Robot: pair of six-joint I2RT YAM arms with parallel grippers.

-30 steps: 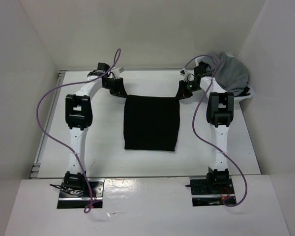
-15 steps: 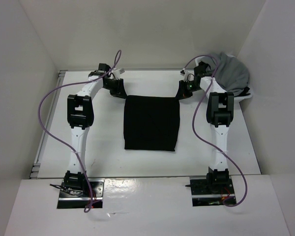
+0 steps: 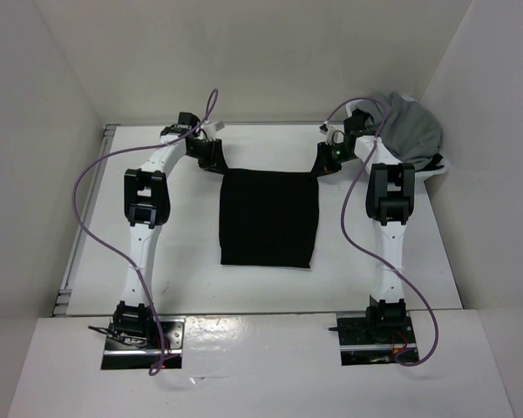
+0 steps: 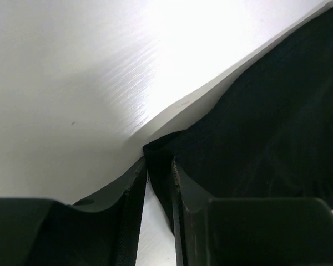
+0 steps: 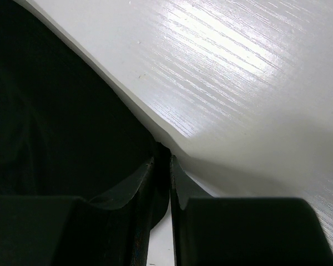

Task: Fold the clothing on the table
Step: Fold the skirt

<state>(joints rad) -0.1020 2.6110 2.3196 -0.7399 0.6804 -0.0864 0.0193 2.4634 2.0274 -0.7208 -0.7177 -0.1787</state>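
Observation:
The black clothing (image 3: 268, 218) lies flat as a neat rectangle in the middle of the white table (image 3: 183, 261). My left gripper (image 3: 218, 167) sits at its far left corner and my right gripper (image 3: 321, 167) at its far right corner. In the left wrist view the left gripper (image 4: 159, 166) is shut on that corner of the clothing (image 4: 266, 127), which fills the gap at the tips. The right wrist view shows the right gripper (image 5: 162, 163) shut tightly on the other corner of the clothing (image 5: 61, 122).
A grey garment (image 3: 410, 129) is heaped on a white basket (image 3: 438, 171) at the far right corner, just behind my right arm. A metal rail (image 3: 78, 235) runs along the table's left edge. White walls enclose the table on three sides.
My left arm has shifted slightly to the right, its gripper still at the far left corner. The right arm and the clothing look unchanged.

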